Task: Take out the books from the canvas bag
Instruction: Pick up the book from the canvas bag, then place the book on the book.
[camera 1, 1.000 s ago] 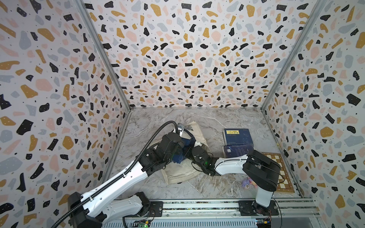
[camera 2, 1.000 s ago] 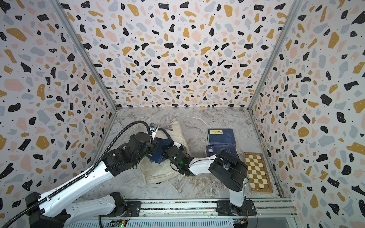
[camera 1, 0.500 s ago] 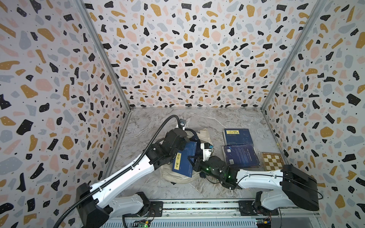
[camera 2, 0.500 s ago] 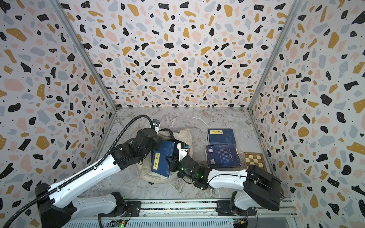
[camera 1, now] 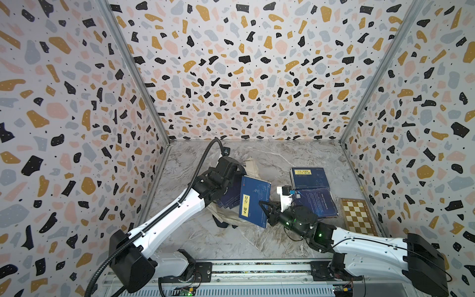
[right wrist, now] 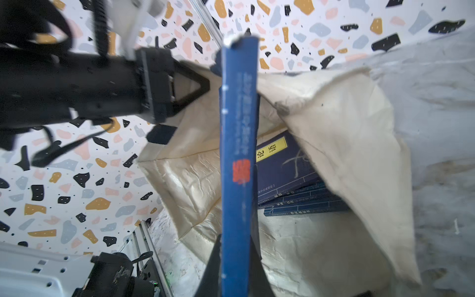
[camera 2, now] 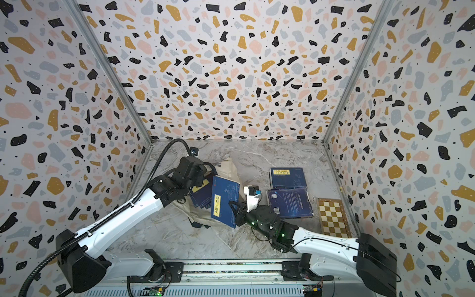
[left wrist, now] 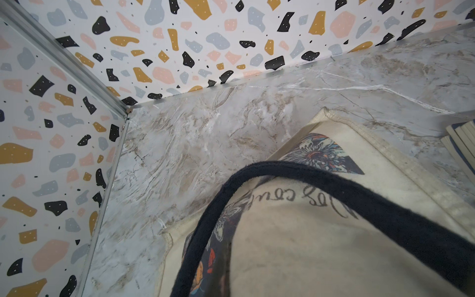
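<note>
Pulled farther from canvas bag point(camera 1: 253, 167), book point(camera 1: 254, 200) sits in right claw point(camera 1: 264, 208)

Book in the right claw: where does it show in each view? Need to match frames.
Both top views: held book is mid-floor, tilted, overlapping the canvas bag.
Left wrist: not in it; the canvas bag fills the near part.
Right wrist: held book is dead centre, edge-on.
Shared landmark: the canvas bag, visible in all four.
</note>
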Robot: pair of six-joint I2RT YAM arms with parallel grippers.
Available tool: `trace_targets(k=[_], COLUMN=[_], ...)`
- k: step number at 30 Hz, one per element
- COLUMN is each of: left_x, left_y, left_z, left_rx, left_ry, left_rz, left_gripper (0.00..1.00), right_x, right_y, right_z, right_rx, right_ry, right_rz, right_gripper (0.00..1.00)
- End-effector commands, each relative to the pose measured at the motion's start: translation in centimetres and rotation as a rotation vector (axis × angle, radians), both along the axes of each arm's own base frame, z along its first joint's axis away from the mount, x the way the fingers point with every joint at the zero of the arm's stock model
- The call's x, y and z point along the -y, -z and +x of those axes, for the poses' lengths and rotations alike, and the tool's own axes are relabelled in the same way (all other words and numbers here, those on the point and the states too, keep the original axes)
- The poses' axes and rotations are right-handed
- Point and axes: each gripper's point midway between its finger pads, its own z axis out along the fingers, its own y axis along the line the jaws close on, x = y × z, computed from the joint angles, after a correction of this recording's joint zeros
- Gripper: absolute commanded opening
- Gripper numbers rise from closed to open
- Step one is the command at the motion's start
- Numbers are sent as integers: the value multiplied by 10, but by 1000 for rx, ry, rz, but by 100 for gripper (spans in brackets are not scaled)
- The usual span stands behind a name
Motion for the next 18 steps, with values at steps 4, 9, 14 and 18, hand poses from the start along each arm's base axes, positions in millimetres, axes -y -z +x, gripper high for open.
trace_targets(k=[4, 9, 14, 18], left_x=[-2, 4, 9, 11], left_y=[1, 3, 0, -1], left_z=[5, 3, 0, -1], left_rx=[-27, -36, -24, -24], left_ry=[-30, 4, 40, 53], left_rz=[-35, -55, -87, -94], left_gripper=[0, 0, 0, 0], right_x=[59, 123, 179, 211], right_y=[-43, -30, -16, 6], right_z=[13, 38, 51, 55], right_rx=[77, -67, -166, -267], right_ry=[211, 493, 720, 859], right_rz=[53, 104, 167, 236], right_gripper=[0, 0, 0, 0])
